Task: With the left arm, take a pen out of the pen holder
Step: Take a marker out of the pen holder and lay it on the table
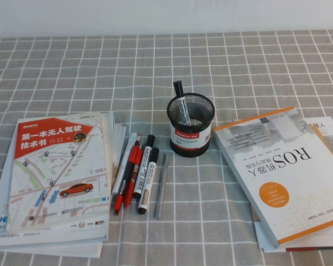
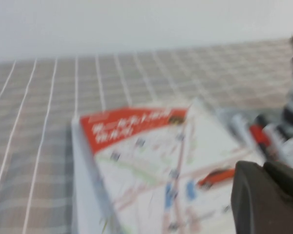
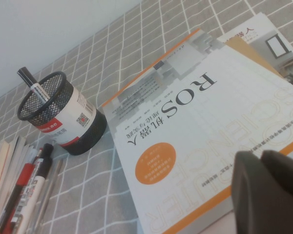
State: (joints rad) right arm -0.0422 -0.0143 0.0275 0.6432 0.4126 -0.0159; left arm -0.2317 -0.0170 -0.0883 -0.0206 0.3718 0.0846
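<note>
Pen holder (image 1: pixel 190 133), black mesh, stands upright mid-table on a grey checked cloth (image 1: pixel 155 55), between a map-covered book (image 1: pixel 58 172) on the left and a white ROS book (image 1: pixel 277 166) on the right. One black-capped pen (image 1: pixel 181 102) leans inside it. A row of loose pens and markers (image 1: pixel 136 172) lies beside the map-covered book. Left gripper (image 2: pixel 263 168) hovers over the map-covered book, fingers closed and empty. Right gripper (image 3: pixel 261 156) hangs over the white ROS book, fingers pressed together, holding nothing.

Bright even light, soft faint shadows, left wrist view motion-blurred, other views sharp
</note>
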